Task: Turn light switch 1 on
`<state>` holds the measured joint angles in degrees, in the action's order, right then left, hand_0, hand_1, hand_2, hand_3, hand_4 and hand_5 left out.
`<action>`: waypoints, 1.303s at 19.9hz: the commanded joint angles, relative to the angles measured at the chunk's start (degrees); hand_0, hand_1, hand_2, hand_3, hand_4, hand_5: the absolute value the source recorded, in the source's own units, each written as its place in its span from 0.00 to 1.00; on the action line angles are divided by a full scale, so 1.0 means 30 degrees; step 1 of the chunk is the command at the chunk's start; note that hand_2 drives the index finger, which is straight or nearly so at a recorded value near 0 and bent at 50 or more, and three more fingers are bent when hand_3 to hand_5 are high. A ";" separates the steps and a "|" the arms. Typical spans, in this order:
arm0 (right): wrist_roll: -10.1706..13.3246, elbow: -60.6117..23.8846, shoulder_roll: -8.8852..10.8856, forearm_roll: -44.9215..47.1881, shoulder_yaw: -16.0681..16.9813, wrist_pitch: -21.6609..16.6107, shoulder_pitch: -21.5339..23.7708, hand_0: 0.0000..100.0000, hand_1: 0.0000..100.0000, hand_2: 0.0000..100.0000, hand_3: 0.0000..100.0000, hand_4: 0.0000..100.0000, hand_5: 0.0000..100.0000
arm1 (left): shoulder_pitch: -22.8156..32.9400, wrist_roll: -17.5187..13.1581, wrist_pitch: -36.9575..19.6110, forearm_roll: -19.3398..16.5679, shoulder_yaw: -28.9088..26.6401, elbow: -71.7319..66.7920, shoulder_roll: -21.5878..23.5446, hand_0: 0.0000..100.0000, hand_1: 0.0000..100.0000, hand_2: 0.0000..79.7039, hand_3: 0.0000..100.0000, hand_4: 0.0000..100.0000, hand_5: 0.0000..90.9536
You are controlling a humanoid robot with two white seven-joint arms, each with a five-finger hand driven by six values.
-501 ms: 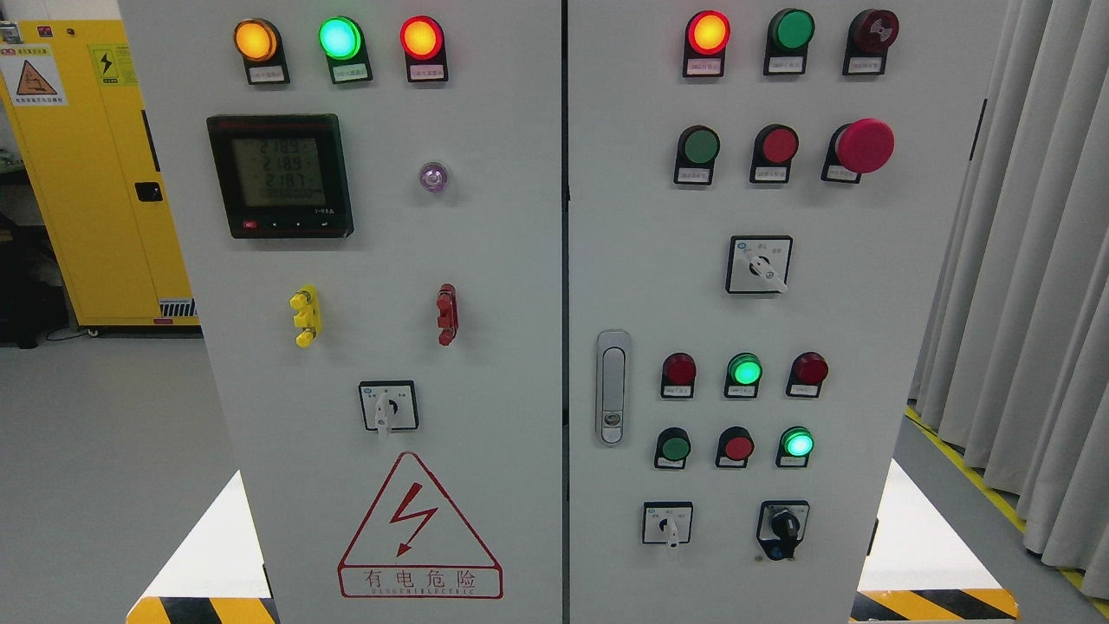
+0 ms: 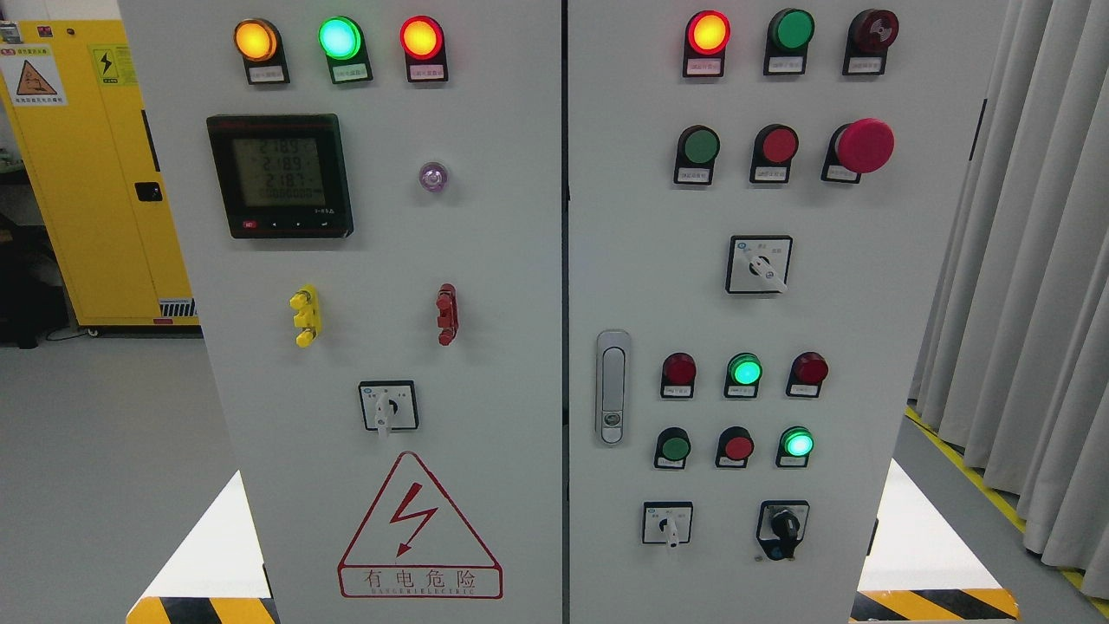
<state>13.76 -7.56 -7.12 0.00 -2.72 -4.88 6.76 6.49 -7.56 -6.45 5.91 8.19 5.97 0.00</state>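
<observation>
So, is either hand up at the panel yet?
No, neither hand shows in the head view; the grey panel with its lamps and switches stands untouched.

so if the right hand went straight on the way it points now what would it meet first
That cannot be told: neither hand shows in the head view, so no pointing direction is visible. All that fills the view ahead is the grey control cabinet, with its lamps, buttons and rotary switches, such as the white one on the left door.
</observation>
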 commanded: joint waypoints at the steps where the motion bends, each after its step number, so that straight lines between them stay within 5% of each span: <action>1: 0.0013 0.0000 -0.0001 0.0557 0.0000 0.0014 0.0003 0.00 0.50 0.04 0.00 0.00 0.00 | 0.0616 0.0087 -0.0048 0.0051 -0.0853 0.2310 0.0027 0.34 0.26 0.00 0.00 0.00 0.00; 10: -0.0016 0.0000 -0.0001 0.0557 0.0000 0.0014 0.0003 0.00 0.50 0.04 0.00 0.00 0.00 | 0.2901 0.1140 -0.0781 -0.0154 -0.2847 1.0598 0.0526 0.33 0.30 0.00 0.00 0.00 0.00; 11: 0.0013 0.0000 -0.0001 0.0557 0.0000 0.0014 0.0003 0.00 0.50 0.04 0.00 0.00 0.00 | 0.3543 0.1345 -0.0781 -0.0183 -0.2847 1.2378 0.0585 0.33 0.30 0.00 0.07 0.01 0.00; 13: -0.0016 0.0000 -0.0001 0.0557 0.0000 0.0014 0.0003 0.00 0.50 0.04 0.00 0.00 0.00 | 0.4541 0.1872 -0.0781 -0.0184 -0.2934 1.5050 0.0615 0.34 0.31 0.00 0.23 0.24 0.00; 16: 0.0013 0.0000 0.0028 0.0557 0.0000 0.0014 0.0003 0.00 0.50 0.04 0.00 0.00 0.00 | 0.5569 0.2079 -0.0781 -0.0213 -0.3110 1.8188 0.0673 0.36 0.32 0.06 0.28 0.33 0.02; 21: 0.0013 0.0000 -0.0001 0.0557 0.0000 0.0014 0.0003 0.00 0.50 0.04 0.00 0.00 0.00 | 0.5688 0.2723 -0.0781 -0.0242 -0.3665 2.2201 0.0791 0.38 0.40 0.20 0.36 0.44 0.32; 26: 0.0013 0.0000 -0.0001 0.0557 0.0000 0.0014 0.0003 0.00 0.50 0.04 0.00 0.00 0.00 | 0.5688 0.2753 -0.0723 -0.1001 -0.4222 2.5953 0.0849 0.38 0.43 0.30 0.46 0.53 0.46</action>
<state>13.76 -7.56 -7.12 0.00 -2.72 -4.88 6.76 22.48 0.48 -8.75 4.70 -0.76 56.99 1.47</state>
